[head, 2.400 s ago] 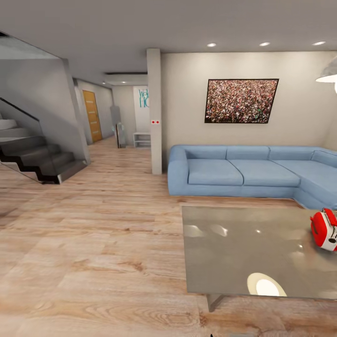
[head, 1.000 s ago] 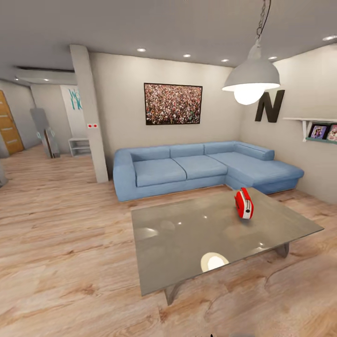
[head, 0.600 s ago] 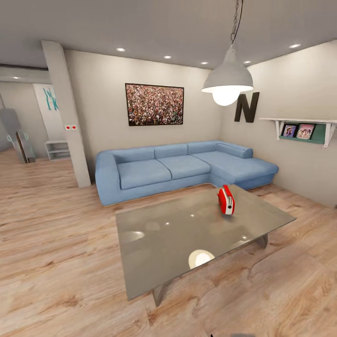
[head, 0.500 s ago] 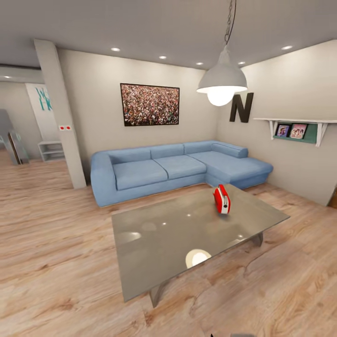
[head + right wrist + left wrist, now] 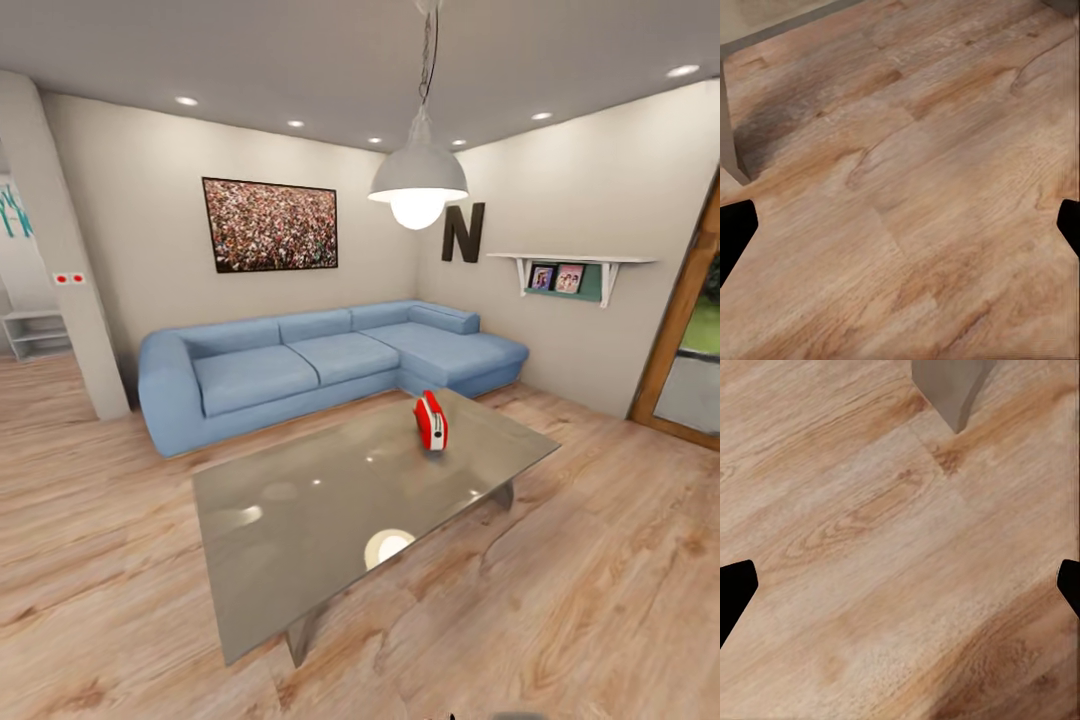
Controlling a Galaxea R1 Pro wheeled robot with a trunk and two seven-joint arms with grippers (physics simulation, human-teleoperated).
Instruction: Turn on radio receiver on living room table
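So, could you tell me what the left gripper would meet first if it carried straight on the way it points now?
Most likely the wood floor: the left gripper points at bare planks, with nothing between its open fingers. Depth is unclear.

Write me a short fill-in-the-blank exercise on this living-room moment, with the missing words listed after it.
1. The radio receiver stands on the grey ____.
2. The sofa behind it is ____ in colour.
3. The dark letter on the wall is ____.
4. Both wrist views look down on a wood ____.

Missing words: table; blue; N; floor

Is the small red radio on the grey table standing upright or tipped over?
Upright: the small red radio stands on its base, handle on top, on the glossy grey table.
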